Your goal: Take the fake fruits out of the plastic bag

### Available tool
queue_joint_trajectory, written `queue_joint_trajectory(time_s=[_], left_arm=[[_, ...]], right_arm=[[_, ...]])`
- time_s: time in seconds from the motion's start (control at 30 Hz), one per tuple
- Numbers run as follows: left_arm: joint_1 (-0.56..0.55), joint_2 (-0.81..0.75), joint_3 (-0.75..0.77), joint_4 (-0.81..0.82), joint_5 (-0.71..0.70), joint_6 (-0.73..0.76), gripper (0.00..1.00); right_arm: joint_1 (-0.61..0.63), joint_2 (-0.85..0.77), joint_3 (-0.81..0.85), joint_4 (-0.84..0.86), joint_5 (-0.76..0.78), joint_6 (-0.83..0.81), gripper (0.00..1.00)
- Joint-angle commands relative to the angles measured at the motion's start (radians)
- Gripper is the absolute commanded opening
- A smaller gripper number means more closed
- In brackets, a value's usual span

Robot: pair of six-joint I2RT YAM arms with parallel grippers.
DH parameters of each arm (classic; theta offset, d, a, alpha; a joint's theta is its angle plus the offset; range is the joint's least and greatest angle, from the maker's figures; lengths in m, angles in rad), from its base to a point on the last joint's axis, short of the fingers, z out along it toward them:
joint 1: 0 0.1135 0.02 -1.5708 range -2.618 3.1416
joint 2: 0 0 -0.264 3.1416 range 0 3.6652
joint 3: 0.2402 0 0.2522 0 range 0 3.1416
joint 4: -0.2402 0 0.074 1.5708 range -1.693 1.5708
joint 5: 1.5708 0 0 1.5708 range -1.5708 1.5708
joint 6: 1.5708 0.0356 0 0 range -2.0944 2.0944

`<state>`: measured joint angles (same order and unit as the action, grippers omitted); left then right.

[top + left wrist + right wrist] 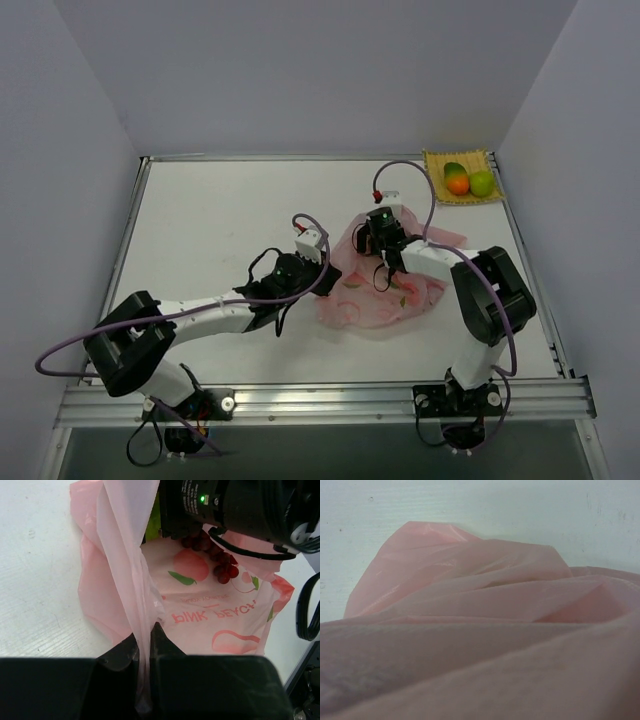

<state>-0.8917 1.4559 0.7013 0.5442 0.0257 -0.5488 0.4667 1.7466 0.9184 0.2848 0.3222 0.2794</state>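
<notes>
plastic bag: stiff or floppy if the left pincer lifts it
Probably floppy: the plastic bag drapes in creased folds where the left pincer pinches it. Likely very light, being thin and translucent. Pushed, it would probably crumple rather than slide.

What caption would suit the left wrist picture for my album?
Left pincer pinches a fold of the pink plastic bag; the right arm hangs over a grape bunch.

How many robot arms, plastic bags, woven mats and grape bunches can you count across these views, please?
2 arms: left arm, right arm
1 plastic bag
1 yellow woven mat
1 grape bunch
Total: 5
</notes>
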Motion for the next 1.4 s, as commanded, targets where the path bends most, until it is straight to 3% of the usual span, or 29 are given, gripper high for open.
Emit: queue_joint_trajectory(time_s=[0.0, 0.03, 0.2, 0.4, 0.7, 0.9, 1.2, 1.37], left_arm=[[-0.004, 0.011, 0.041, 0.034, 0.006, 0.023, 0.02], [-0.004, 0.011, 0.04, 0.036, 0.006, 0.026, 0.02], [-0.004, -0.003, 0.033, 0.031, -0.001, 0.035, 0.02], [-0.001, -0.029, 0.027, 0.025, -0.01, 0.039, 0.02], [0.014, -0.106, 0.003, 0.025, -0.017, 0.032, 0.02], [0.03, -0.129, -0.013, 0.019, -0.017, 0.032, 0.02], [0.034, -0.111, -0.019, 0.01, -0.03, 0.039, 0.02], [0.034, -0.103, -0.02, 0.016, -0.027, 0.036, 0.02]], right_arm=[[-0.007, -0.035, 0.01, 0.048, -0.029, -0.016, 0.85], [-0.005, -0.047, 0.001, 0.05, -0.029, -0.013, 0.78], [0.045, -0.197, -0.064, 0.037, -0.029, 0.01, 0.61], [0.145, -0.393, -0.157, -0.079, -0.044, 0.076, 0.59], [0.243, -0.704, -0.244, -0.268, -0.25, 0.181, 0.6], [0.253, -0.832, -0.144, -0.314, -0.426, 0.19, 0.58], [0.244, -0.737, 0.144, -0.211, -0.673, 0.136, 0.57], [0.204, -0.685, 0.284, -0.196, -0.527, 0.119, 0.57]])
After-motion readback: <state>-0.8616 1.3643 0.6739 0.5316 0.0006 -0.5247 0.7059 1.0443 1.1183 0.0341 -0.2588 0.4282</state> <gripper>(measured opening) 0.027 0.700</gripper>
